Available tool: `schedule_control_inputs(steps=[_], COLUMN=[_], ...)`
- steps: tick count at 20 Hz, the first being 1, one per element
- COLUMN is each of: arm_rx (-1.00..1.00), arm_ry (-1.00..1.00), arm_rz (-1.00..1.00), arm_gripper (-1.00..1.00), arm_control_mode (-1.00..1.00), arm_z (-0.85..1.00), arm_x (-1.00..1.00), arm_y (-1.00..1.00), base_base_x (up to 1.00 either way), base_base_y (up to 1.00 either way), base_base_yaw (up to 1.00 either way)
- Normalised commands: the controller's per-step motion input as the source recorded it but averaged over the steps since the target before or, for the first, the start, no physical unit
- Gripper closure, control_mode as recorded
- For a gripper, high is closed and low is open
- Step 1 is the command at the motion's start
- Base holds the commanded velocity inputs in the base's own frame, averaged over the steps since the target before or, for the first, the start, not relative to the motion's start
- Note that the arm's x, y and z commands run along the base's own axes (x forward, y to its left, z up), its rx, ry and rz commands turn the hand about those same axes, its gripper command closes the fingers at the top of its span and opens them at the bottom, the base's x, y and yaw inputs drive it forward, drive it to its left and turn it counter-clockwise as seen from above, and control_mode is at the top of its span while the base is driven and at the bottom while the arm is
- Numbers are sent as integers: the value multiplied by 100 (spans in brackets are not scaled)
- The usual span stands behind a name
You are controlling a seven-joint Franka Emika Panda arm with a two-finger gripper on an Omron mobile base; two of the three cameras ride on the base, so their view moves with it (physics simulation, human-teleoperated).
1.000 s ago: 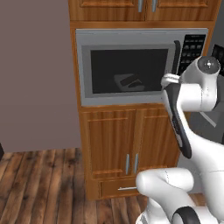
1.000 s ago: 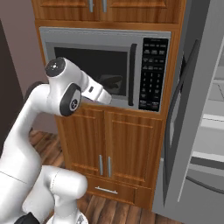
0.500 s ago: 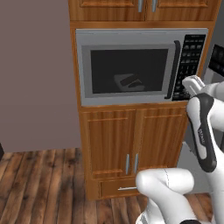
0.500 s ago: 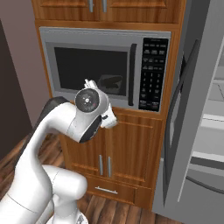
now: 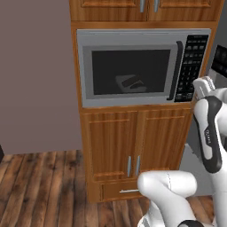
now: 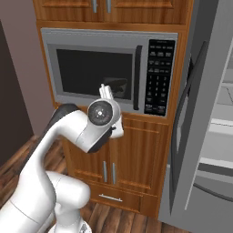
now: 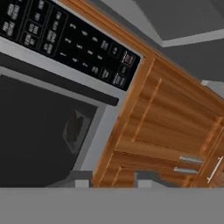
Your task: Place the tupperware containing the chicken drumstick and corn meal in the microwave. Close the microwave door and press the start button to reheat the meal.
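The silver-grey microwave (image 5: 133, 37) (image 6: 91, 38) sits in wooden cabinets with its door (image 5: 95, 91) (image 6: 63, 93) closed; the black bar handle (image 5: 175, 71) (image 6: 136, 77) stands beside the black keypad (image 5: 190, 66) (image 6: 158, 77) (image 7: 65, 39). Through the dark window a pale tray shape, the tupperware (image 5: 132, 82) (image 6: 119, 85) (image 7: 74, 127), shows dimly; drumstick and corn cannot be made out. My gripper (image 5: 201, 84) (image 6: 105, 91) (image 7: 114, 180) hovers in front of the microwave's lower right corner, below the keypad, touching nothing. Its tips stand apart, open and empty.
Wooden cabinet doors (image 5: 133, 142) (image 6: 132, 150) with metal handles lie below the microwave, a drawer under them. The grey fridge (image 6: 205, 113) stands to the right with its door ajar. A plain wall (image 5: 35, 75) is at the left, with wooden floor (image 5: 40, 186) below.
The arm has swung down and to the right, away from the door handle, and the hand now points at the microwave's lower right corner. The door has stayed closed.
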Motion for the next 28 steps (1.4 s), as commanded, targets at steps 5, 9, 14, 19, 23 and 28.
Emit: schedule_control_inputs(steps=[5, 9, 14, 19, 23, 28], arm_rx=[12, 4, 3, 3, 1, 3], arm_ry=[0, 0, 0, 0, 0, 0], arm_rz=[0, -1, -1, -1, 0, 0], arm_gripper=[100, 100, 100, 100, 100, 100], arm_control_mode=[-100, -100, -100, -100, -100, -100], arm_z=[-19, -21, -14, -6, -11, -14], arm_x=[7, 27, 31, 37, 34, 26], arm_y=[-32, -14, -15, -15, -7, -7], base_base_x=[0, 0, 0, 0, 0, 0], base_base_y=[0, 0, 0, 0, 0, 0], base_base_yaw=[0, 0, 0, 0, 0, 0])
